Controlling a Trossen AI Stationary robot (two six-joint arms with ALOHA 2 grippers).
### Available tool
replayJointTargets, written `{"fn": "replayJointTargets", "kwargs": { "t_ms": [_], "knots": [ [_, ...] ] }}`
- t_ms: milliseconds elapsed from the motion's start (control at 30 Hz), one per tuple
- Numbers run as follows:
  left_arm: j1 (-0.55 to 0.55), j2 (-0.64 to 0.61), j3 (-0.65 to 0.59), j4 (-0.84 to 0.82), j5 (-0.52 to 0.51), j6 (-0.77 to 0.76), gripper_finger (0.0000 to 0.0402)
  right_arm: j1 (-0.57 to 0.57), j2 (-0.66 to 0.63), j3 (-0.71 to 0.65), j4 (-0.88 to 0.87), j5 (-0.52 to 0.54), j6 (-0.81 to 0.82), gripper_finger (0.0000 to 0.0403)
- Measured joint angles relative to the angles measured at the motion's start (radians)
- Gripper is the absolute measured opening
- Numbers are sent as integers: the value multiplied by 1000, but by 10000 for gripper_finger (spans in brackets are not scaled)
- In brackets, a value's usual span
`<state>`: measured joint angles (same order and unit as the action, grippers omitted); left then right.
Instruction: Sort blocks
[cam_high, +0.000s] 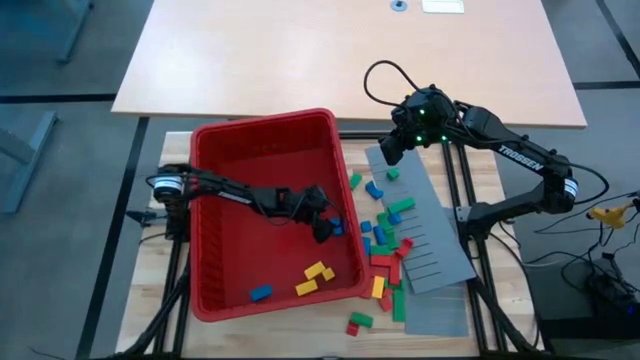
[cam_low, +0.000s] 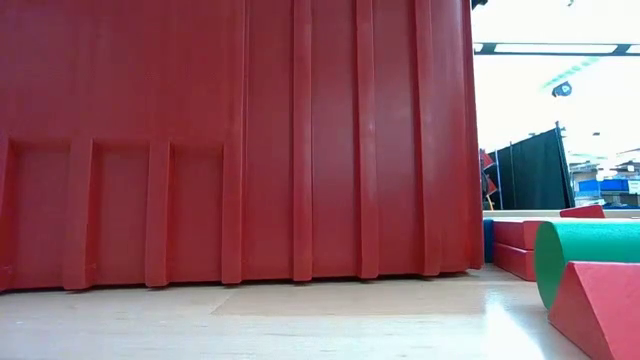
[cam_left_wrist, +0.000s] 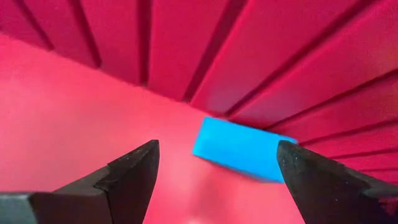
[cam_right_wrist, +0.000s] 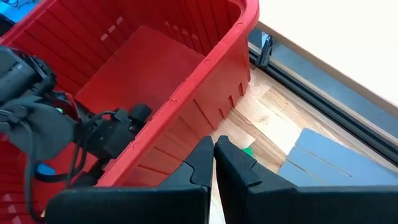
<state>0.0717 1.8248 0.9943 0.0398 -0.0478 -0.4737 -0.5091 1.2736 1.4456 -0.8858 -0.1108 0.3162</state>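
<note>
The left arm's fingers are held apart over a blue block inside the red bin. The right arm's fingers are pressed together. Many blocks are left on the worktop.

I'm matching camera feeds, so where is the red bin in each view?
High view: red bin left of centre.
Low view: its outer wall fills most of the picture.
Left wrist view: its floor and ribbed wall fill the picture.
Right wrist view: upper left.
Shared landmark: the open left hand inside it, by a blue block.
</note>
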Motion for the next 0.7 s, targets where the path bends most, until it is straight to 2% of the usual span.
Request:
{"fn": "replayJointTargets", "kwargs": {
  "t_ms": [700],
  "knots": [
    [1, 35, 0, 83, -15, -22, 310, 0, 0, 0, 0, 7, 4, 0]
  ]
}}
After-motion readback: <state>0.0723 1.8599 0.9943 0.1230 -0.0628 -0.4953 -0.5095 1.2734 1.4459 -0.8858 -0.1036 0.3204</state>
